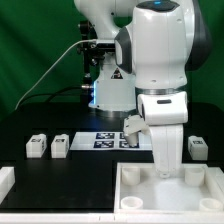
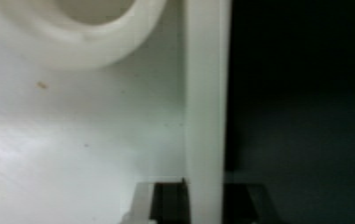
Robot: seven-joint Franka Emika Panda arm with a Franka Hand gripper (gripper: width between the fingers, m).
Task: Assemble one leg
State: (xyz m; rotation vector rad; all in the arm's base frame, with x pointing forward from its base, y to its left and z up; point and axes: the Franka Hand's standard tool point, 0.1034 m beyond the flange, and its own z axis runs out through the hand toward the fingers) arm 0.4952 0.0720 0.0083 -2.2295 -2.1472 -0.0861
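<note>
Arm (image 1: 160, 55) folded down, hand (image 1: 166, 170) low in tray (image 1: 123, 186)

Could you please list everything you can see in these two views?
leg: three, white with tags; two at the exterior view's left, one at its right.
tray-like square piece: one, white, front, toward the exterior view's right.
white part: one, front, at the exterior view's left edge, cut off.
marker board: one, white, mid-table.
table: one, black.
arm: one, white, centre, reaching down to the tray-like piece.
fingers: dark tips, wrist view; open or shut unclear.
</note>
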